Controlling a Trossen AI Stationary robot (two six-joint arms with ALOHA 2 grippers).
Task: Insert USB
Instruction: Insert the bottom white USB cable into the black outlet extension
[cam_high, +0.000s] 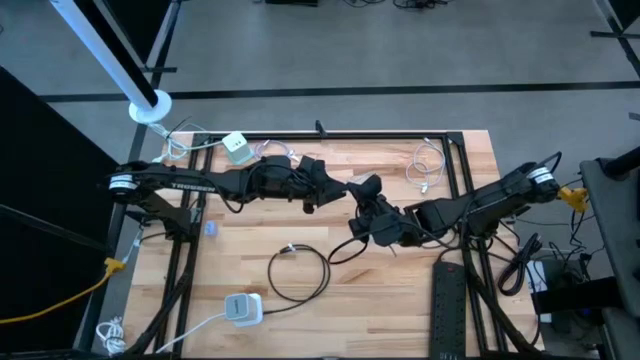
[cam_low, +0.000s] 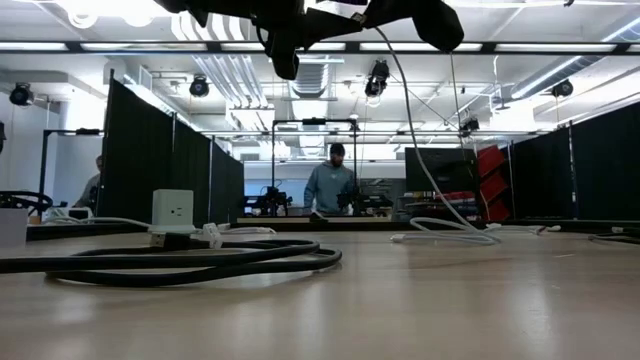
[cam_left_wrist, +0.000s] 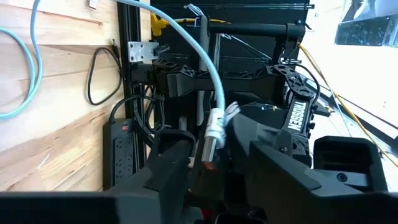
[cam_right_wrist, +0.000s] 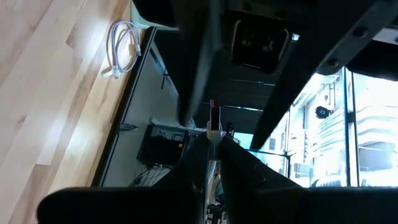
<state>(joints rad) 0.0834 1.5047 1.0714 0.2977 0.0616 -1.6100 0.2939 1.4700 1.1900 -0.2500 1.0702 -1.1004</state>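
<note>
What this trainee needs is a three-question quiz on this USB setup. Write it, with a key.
1. True or false: the left end effector grips the white USB plug of a pale blue cable.
2. Which thing lies by the light wooden table's edge on the right arm's side? A) a long black power strip B) a green cup C) a red box
3. Fill in: the high view shows ___ white square adapters on the table.

Key: 1 false; meanwhile the right end effector pinches a small white-and-red connector. 2 A. 3 two.
</note>
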